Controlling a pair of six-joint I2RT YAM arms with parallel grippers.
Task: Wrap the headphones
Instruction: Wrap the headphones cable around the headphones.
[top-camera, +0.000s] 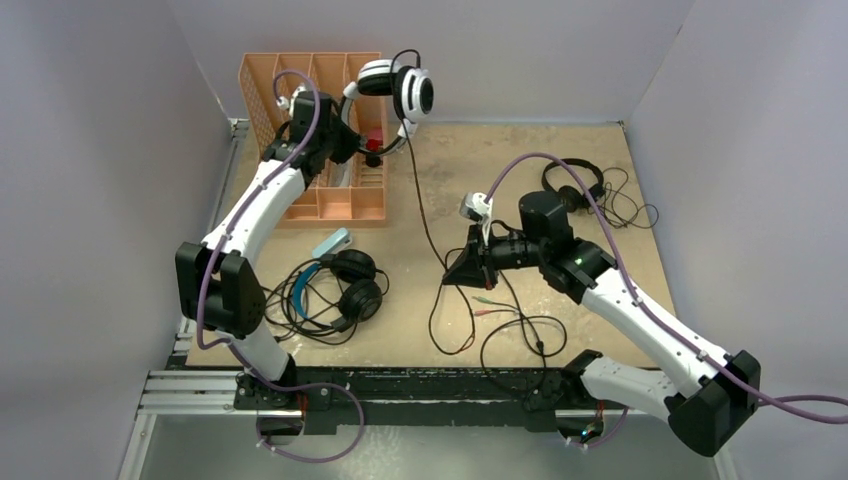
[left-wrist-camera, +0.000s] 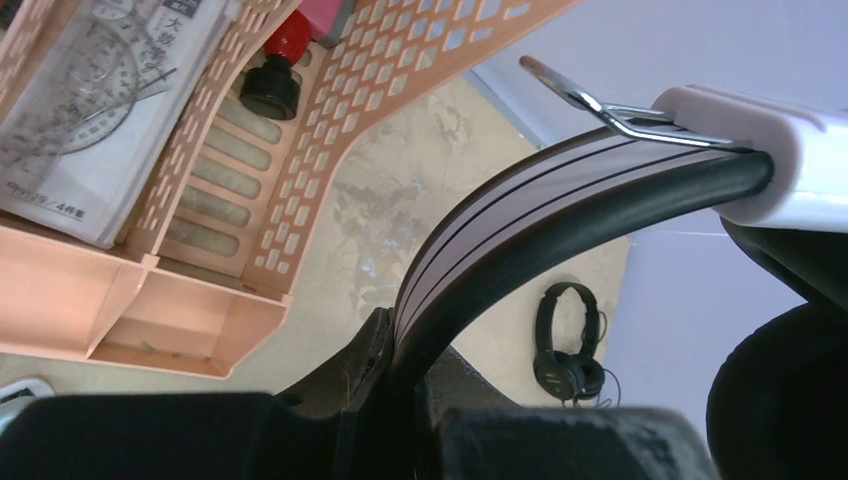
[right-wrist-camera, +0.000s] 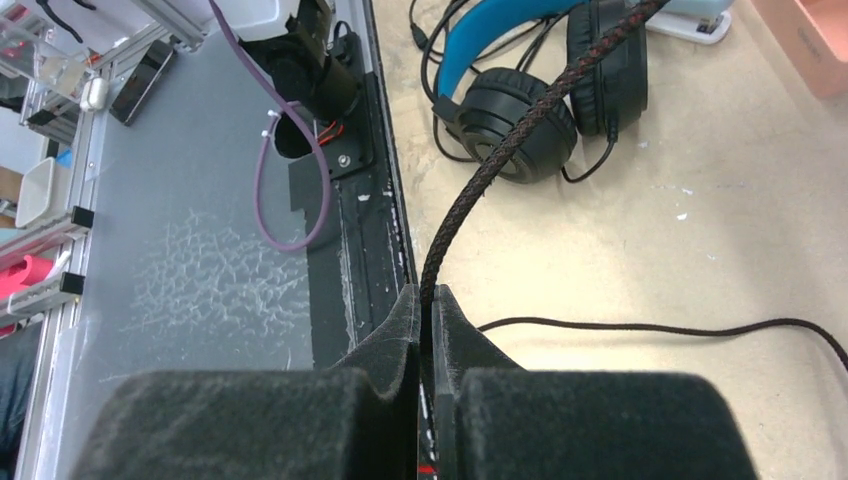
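Observation:
My left gripper (top-camera: 352, 138) is shut on the headband (left-wrist-camera: 560, 200) of the white-and-black headphones (top-camera: 397, 90) and holds them in the air beside the orange basket. In the left wrist view the band runs up from between the fingers of that gripper (left-wrist-camera: 400, 345). The headset's braided black cable (top-camera: 418, 195) hangs down to my right gripper (top-camera: 462, 268), which is shut on it. In the right wrist view the cable (right-wrist-camera: 500, 150) rises from the pinched tips of that gripper (right-wrist-camera: 427, 300). The rest of the cable loops on the table (top-camera: 500, 335).
The blue-banded headphones (top-camera: 340, 285) lie near the left arm's base, also seen as blue-banded headphones (right-wrist-camera: 520, 120). Slim black headphones (top-camera: 572, 185) lie at the back right. An orange slotted basket (top-camera: 262, 95) with stationery stands at the back left. A pale blue stapler (top-camera: 332, 243) lies in front of it.

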